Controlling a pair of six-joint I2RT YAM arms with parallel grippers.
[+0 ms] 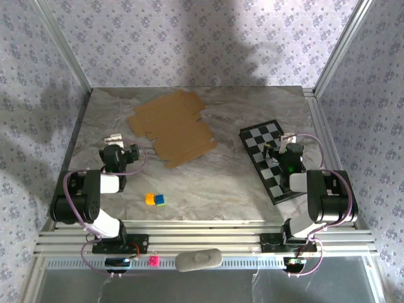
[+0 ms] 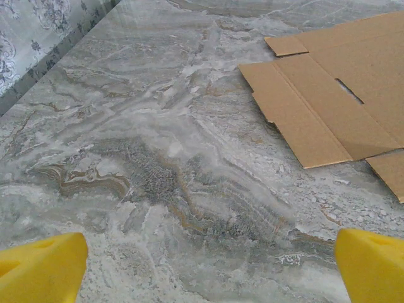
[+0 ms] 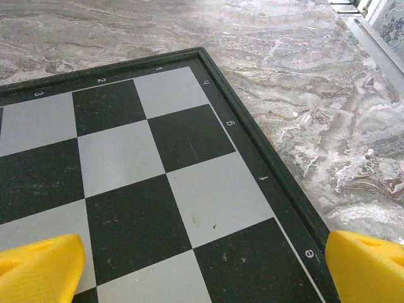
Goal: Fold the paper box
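Left gripper (image 2: pixel 208 268) hangs near the paper box (image 2: pixel 328 107), to its left; right gripper (image 3: pixel 205 268) well right of it. Both wide open, empty. Box lies flat: folding appears unstarted. Next, approach a flap.

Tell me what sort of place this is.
Probably a robot test cell: a left arm and right arm bolted to an aluminium rail at a marble-patterned table, wallpapered panels enclosing it, and props laid out, a flat paper box and a checkerboard.

checkerboard (image 3: pixel 158 189) border: digits 1, 2, 3; letters f, e.
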